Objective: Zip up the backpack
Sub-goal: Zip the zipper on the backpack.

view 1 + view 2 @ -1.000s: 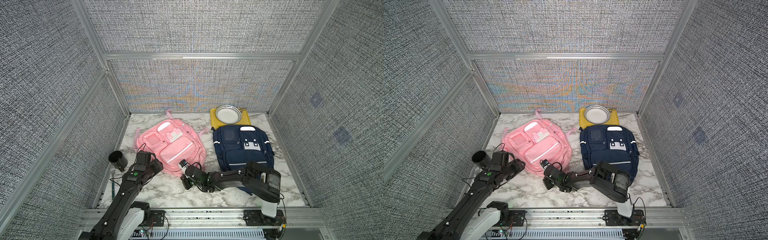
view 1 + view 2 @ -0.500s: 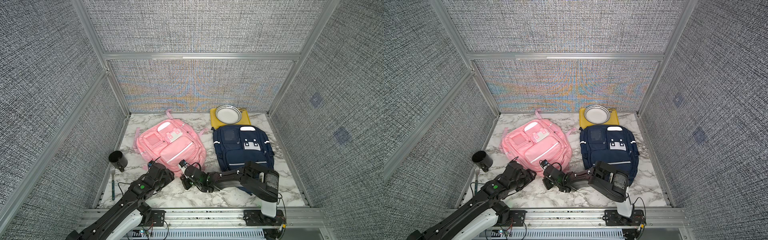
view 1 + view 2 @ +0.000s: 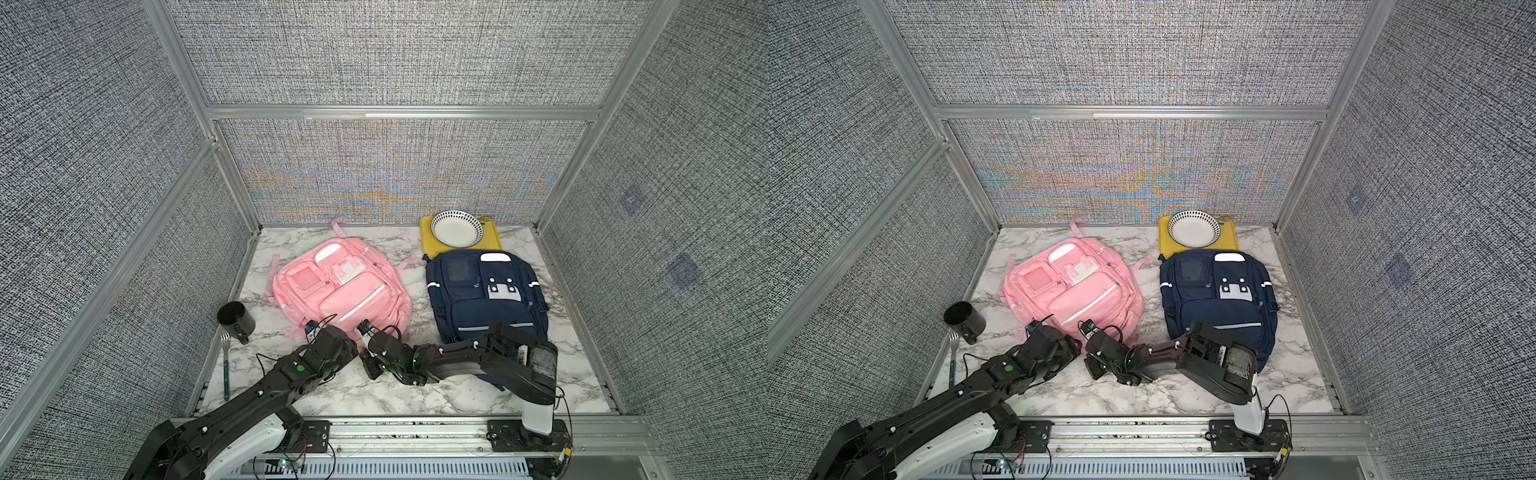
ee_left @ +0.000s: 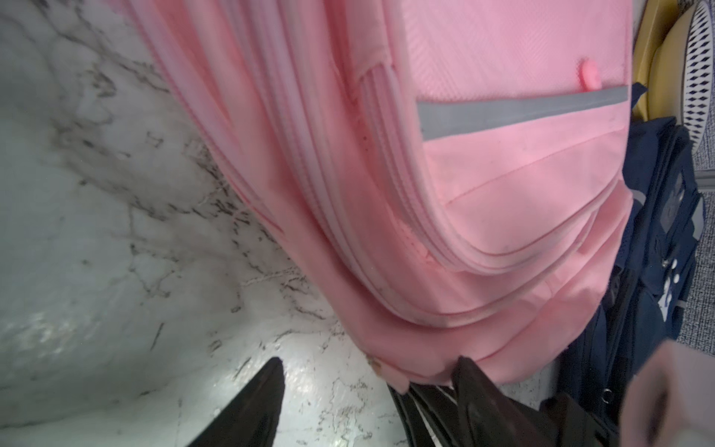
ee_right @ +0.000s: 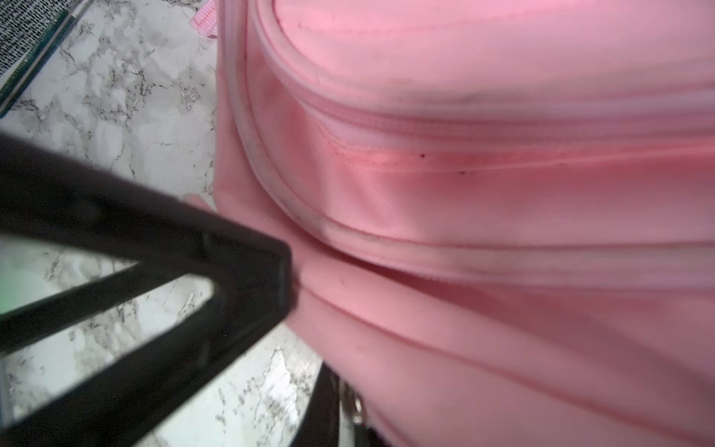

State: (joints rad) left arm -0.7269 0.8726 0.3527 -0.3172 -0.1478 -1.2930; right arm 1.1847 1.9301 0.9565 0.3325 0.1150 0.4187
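Note:
The pink backpack [image 3: 340,291] [image 3: 1073,291] lies flat on the marble table, front pockets up. My right gripper [image 3: 376,334] [image 5: 334,402] is shut on the fabric at its near bottom edge, with a small metal ring showing beside the finger. My left gripper [image 3: 345,333] [image 4: 371,371] stands open at the same near corner, close beside the right one. One of its fingers [image 4: 474,383] touches the pink edge and the other is over bare table. Pink zipper tracks [image 5: 464,120] curve along the bag's side; no slider shows.
A navy backpack [image 3: 484,295] lies to the right, partly under my right arm. Behind it a patterned bowl [image 3: 456,228] sits on a yellow board [image 3: 428,245]. A black mug [image 3: 236,318] and a fork [image 3: 225,365] lie by the left wall.
My left arm has swung right from beside the mug to the pink backpack's near corner, and its jaws have opened wider. The right arm has stayed put.

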